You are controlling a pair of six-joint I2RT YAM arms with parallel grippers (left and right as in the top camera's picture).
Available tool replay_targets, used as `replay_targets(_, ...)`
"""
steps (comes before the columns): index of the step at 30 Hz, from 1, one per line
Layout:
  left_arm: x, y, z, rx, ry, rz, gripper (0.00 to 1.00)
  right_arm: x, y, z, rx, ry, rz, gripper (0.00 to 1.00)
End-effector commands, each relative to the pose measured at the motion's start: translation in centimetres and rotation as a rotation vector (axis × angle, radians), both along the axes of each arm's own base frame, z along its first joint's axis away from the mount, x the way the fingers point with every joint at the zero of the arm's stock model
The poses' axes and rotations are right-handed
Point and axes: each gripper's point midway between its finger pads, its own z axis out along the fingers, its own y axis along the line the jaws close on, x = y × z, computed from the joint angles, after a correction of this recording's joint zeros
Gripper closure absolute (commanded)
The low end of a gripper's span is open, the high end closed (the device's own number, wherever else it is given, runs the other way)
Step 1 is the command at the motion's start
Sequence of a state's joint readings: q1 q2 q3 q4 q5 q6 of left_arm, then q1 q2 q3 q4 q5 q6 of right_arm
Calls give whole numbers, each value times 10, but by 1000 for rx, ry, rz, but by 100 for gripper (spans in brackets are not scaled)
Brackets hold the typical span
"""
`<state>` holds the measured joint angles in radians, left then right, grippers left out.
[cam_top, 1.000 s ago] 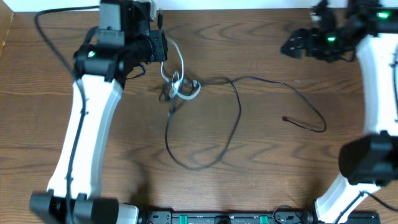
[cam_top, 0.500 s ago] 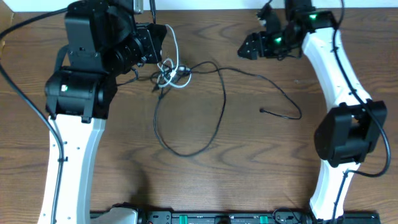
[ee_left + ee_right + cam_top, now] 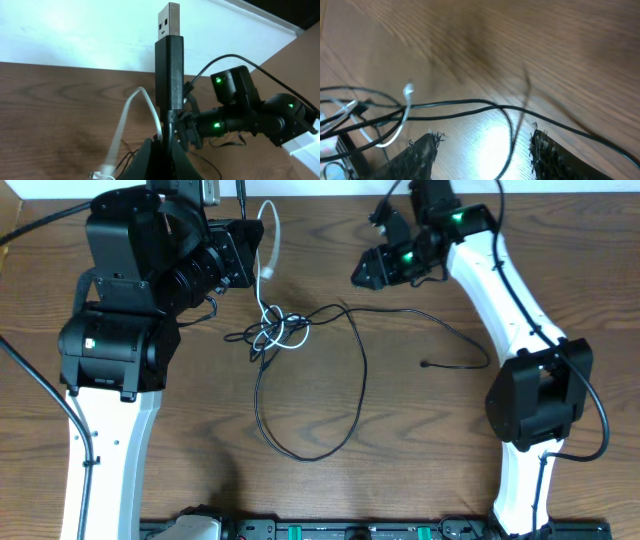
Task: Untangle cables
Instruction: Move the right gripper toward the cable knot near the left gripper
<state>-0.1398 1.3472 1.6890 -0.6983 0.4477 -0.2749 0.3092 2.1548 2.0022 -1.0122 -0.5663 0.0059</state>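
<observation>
My left gripper [image 3: 250, 250] [image 3: 165, 150] is shut on the base of a black USB plug [image 3: 169, 75], which stands upright above the jaws. The white cable [image 3: 272, 240] [image 3: 127, 125] arcs up beside that plug and drops to a knot [image 3: 272, 332] with the black cable [image 3: 362, 380]. The black cable makes a big loop toward the front and runs right to a small free end [image 3: 424, 364]. My right gripper [image 3: 362, 277] [image 3: 485, 150] hovers open over it, a black strand [image 3: 510, 135] lying between its fingers [image 3: 420, 150].
A metal mounting rail lies along the table's front edge. The table's back edge meets a white wall [image 3: 320, 188] just behind both grippers. A thick black arm wire [image 3: 30, 225] curves at the far left.
The right gripper has swung left from the back right corner and down over the black cable, its jaws narrowing. The left gripper stays shut on the plug.
</observation>
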Motion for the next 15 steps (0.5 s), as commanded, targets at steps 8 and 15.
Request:
replay_targets(8,-3,-1,8,-23,-14,-7,92,-29,24,-38,-25,208,-25,51)
replay_targets(15,-1,1,9,-42,-8,17,92,-33,43,-34,12,242,-56,32)
